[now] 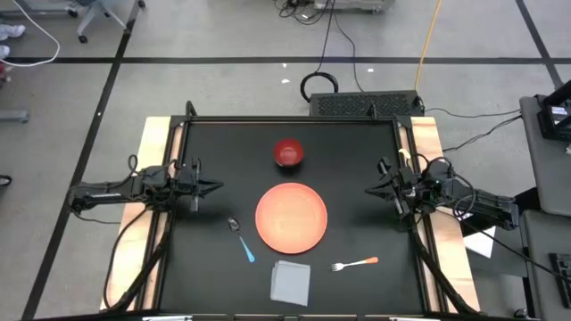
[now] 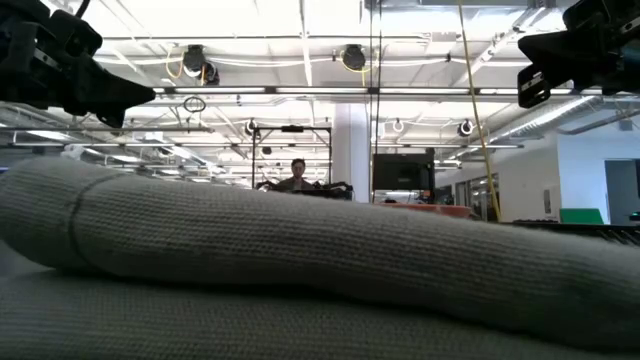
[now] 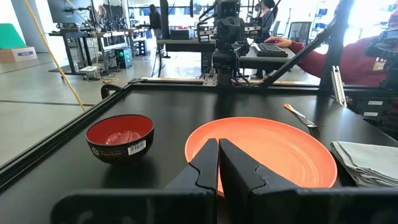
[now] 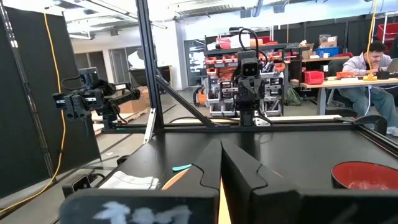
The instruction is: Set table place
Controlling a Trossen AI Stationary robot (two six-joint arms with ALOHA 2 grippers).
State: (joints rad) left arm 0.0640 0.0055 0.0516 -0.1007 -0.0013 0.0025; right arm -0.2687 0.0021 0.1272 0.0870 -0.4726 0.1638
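An orange plate [image 1: 292, 217] lies flat at the middle of the black table [image 1: 357, 152]. A red bowl [image 1: 288, 153] stands beyond it. A spoon with a blue handle [image 1: 243, 239] lies left of the plate, an orange-handled fork [image 1: 355, 263] near right, a folded grey napkin [image 1: 291, 281] at the near edge. My left gripper [image 1: 217, 187] is shut and empty above the table's left side. My right gripper [image 1: 369, 189] is shut and empty above the right side. In the left wrist view the plate [image 3: 261, 152] and bowl [image 3: 119, 137] show ahead.
The napkin [image 2: 300, 270] fills the low view's foreground. A black box [image 1: 366, 103] stands behind the table's far edge. People sit at desks in the room beyond. Bare black top lies between each gripper and the plate.
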